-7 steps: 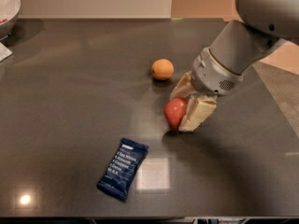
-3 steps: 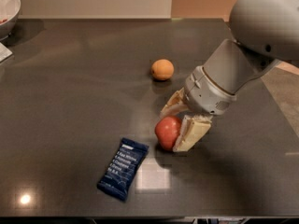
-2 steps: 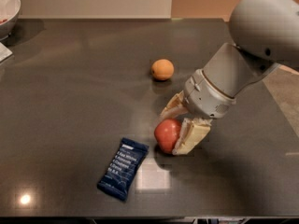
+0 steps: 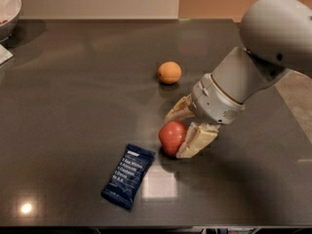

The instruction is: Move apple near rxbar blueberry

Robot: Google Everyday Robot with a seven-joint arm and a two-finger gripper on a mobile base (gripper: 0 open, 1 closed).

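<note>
One apple [image 4: 170,136] sits loose between the open fingers of your hand [image 4: 177,134] just below frame centre, down at the table [image 4: 73,106], close to but apart from the rxbar blueberry [image 4: 127,176] lying flat to its lower left, the orange fruit [image 4: 169,72] well above.

The open jaws surround the apple [image 4: 171,136] just right of the rxbar blueberry [image 4: 128,176] on the table [image 4: 73,106], a smaller fruit [image 4: 169,72] behind.
</note>
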